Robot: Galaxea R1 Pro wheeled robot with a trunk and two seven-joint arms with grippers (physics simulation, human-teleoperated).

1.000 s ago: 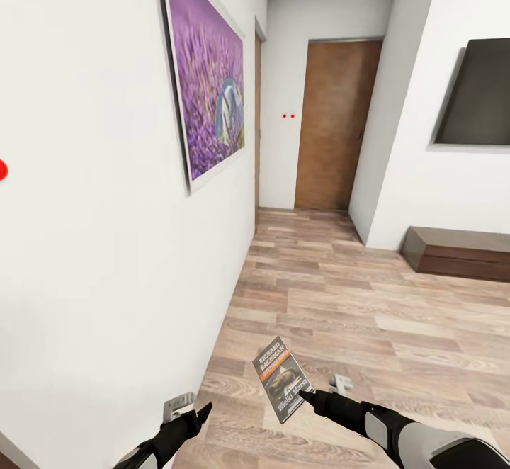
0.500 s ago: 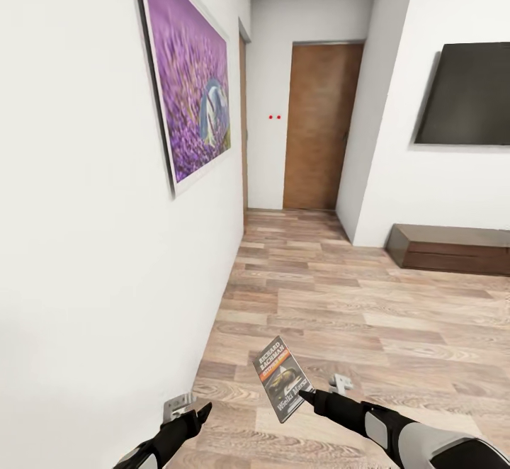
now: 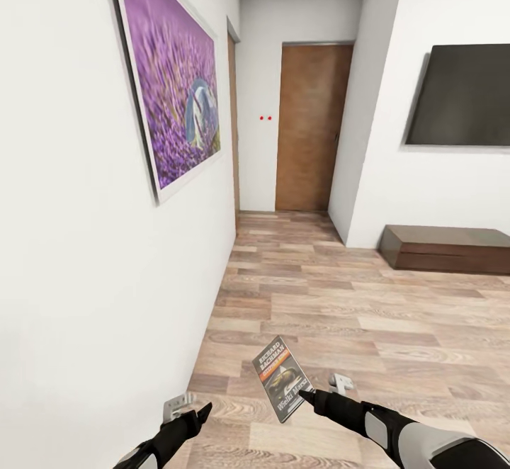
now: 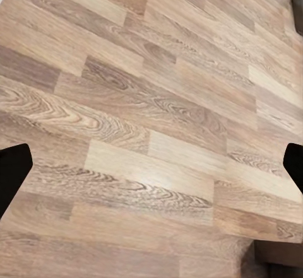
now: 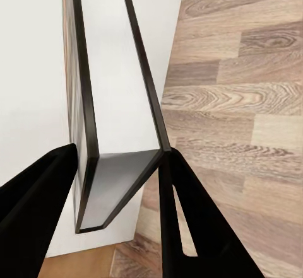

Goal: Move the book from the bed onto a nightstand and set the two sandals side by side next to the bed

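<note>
Book pinched upright by right gripper, long axis tilted up-left; left gripper spread, empty, beside.

The head view shows one book, one purple lavender picture on the white wall, and one dark screen. There are two brown doors, one facing and one seen edge-on, one low brown cabinet, two small red dots, and two grippers: the left gripper and the right gripper.
</note>
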